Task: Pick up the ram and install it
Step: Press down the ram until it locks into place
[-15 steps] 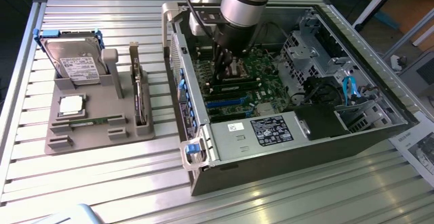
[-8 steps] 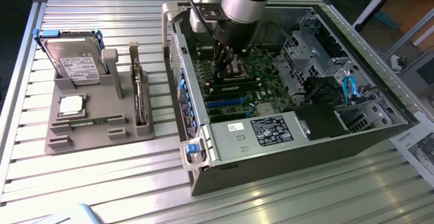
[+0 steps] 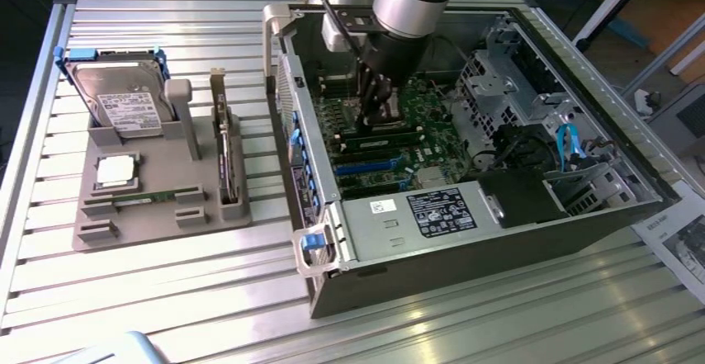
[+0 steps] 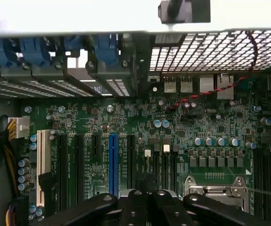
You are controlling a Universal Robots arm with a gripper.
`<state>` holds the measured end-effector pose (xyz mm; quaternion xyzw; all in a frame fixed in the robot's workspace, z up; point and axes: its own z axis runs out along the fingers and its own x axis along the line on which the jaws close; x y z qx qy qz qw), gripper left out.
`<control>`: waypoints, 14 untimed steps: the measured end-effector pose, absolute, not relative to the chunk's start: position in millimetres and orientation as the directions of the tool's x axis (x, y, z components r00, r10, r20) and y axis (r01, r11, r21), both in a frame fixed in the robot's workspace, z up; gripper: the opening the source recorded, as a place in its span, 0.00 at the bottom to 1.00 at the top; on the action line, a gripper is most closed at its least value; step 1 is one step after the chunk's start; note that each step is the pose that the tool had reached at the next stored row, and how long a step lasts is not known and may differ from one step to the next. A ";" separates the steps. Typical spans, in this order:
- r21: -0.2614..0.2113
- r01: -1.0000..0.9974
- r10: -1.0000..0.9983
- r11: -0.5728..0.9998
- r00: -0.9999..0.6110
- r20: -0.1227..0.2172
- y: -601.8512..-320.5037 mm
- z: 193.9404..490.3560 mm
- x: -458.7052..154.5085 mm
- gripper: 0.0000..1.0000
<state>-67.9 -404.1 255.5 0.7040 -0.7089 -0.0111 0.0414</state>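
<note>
Gripper, clenched, sits low inside the computer case at upper centre, over the motherboard. Whether it holds the ram cannot be told. Judged light, stiff, fragile; grip by long edges.

The robot arm reaches steeply down from the top of the exterior view, wrist nearly vertical. Its gripper points straight down with the dark fingers pressed close together, fully closed.
</note>
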 end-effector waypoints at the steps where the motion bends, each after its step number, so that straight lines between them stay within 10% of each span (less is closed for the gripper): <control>1: 0.074 -0.997 -0.999 0.008 -0.005 0.043 -404.1 255.5 -65.1 0.10; 14: 0.081 -0.997 -0.999 0.008 -0.005 0.043 -404.1 255.5 -28.6 0.10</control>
